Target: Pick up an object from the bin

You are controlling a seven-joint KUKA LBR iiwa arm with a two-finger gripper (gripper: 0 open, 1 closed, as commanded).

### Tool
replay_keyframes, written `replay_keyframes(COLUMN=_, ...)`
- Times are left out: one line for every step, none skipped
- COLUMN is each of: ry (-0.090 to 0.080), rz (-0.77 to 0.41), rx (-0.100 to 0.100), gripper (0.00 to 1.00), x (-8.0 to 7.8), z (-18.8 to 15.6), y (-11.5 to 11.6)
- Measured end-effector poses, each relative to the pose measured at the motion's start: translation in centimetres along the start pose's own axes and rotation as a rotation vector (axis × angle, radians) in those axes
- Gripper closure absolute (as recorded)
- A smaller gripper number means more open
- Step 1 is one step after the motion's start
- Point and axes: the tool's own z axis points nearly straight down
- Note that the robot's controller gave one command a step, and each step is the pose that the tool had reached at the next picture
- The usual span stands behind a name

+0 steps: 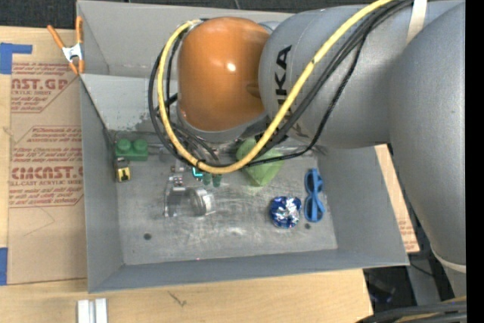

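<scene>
My gripper reaches down below the orange dome to the bin floor, left of the middle. A small silvery, roundish thing lies right beside it on its right; whether they touch I cannot tell. A dark green block sits by the left wall, with a small yellow and black piece just in front of it. Both are to the left of the gripper.
A light green soft thing lies at the middle, partly under the arm. A crumpled blue and white ball and a blue looped tool lie at the front right. The arm and dome hide the back of the bin.
</scene>
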Motion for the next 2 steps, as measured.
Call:
replay_keyframes(ry=-0.012, rz=-0.026, rx=-0.003, gripper=0.0, x=0.0, z=13.9, y=-2.7)
replay_keyframes(ry=-0.01, rz=-0.024, rx=0.003, gripper=0.0, x=1.4, z=8.6, y=-11.9)
